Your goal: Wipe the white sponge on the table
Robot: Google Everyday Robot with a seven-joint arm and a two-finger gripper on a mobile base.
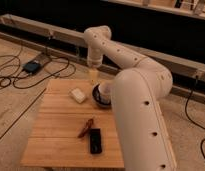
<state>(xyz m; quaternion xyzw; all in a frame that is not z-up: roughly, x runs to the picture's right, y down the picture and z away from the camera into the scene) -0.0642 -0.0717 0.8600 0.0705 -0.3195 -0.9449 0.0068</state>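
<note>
The gripper (92,75) hangs pointing straight down in the upper middle of the view, its pale fingers standing apart and gripping nothing. Directly above it sits the wrist (94,57), held vertical under a rounded white joint (98,37). From that joint, the arm (131,60) slopes down and to the right of the gripper into a thick white link (138,125), which fills the foreground nearer the camera than the gripper.
</note>
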